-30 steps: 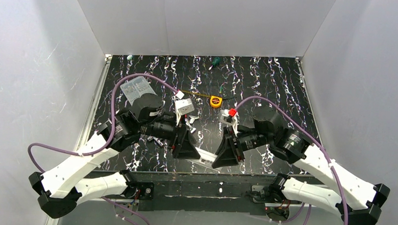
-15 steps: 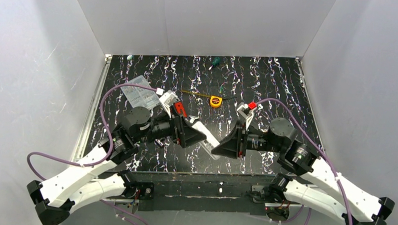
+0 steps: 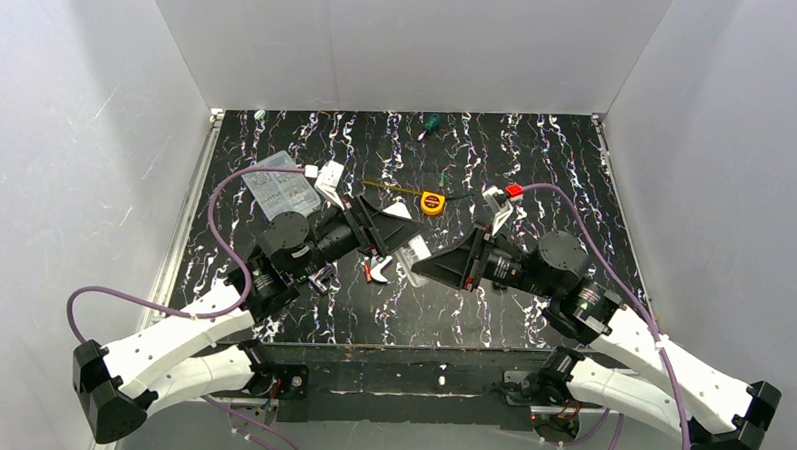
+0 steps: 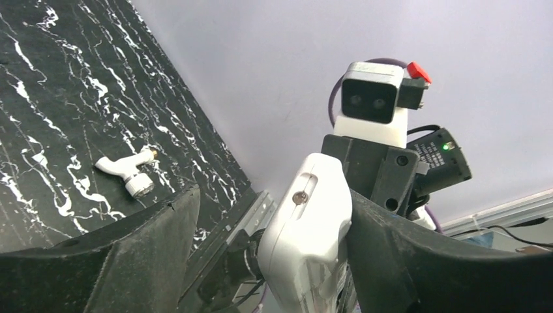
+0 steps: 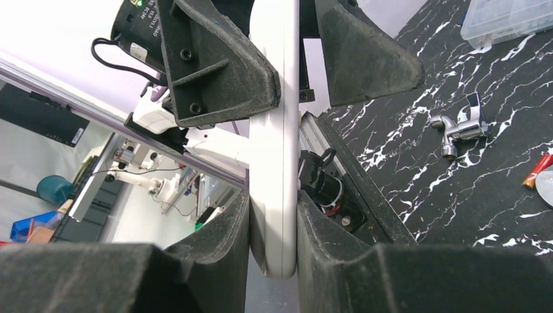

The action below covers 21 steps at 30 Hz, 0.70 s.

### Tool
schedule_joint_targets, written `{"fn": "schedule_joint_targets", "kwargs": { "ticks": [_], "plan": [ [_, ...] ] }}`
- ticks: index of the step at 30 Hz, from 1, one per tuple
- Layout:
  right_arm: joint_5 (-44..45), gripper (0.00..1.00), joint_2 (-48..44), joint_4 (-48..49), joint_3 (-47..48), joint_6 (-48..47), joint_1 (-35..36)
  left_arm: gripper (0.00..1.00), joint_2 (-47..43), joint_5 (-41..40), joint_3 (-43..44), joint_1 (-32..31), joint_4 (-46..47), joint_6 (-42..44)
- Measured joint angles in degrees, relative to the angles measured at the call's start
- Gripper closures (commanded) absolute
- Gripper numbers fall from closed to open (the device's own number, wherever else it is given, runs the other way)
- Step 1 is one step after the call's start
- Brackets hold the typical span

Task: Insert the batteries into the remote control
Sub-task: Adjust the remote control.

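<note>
change: remote control (image 5: 274, 163) carried from the near edge, now aloft over mid-surface (image 3: 537, 160) | right gripper (image 5: 274, 222): clenched on one end | left gripper (image 4: 277, 215): slack around other end, one finger apart | battery (image 5: 538, 171): loose on surface | meaning: regrasp likely, bay not yet loaded

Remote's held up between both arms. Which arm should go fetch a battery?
Left. The right fingers pinch the remote; the left fingers sit open around its other end, one side clear of it, so they could probably withdraw. A battery lies on the table.
</note>
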Motion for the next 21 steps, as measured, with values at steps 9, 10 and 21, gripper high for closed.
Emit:
{"fn": "schedule_joint_targets", "kwargs": {
  "ticks": [9, 10, 21],
  "plan": [
    [1.22, 0.99, -1.05, 3.02, -2.05, 1.68, 0.02, 0.43, 0.04, -0.11, 0.0, -0.33, 2.4, -2.36],
    [1.25, 0.99, -1.2, 3.15, -2.27, 1.86, 0.02, 0.38, -0.04, -0.15, 0.0, -0.37, 2.43, -2.47],
    [2.1, 0.99, -3.96, 5.09, -4.15, 4.02, 0.31, 0.39, -1.73, -1.64, 0.0, -0.28, 2.03, -3.13]
  ]
}}
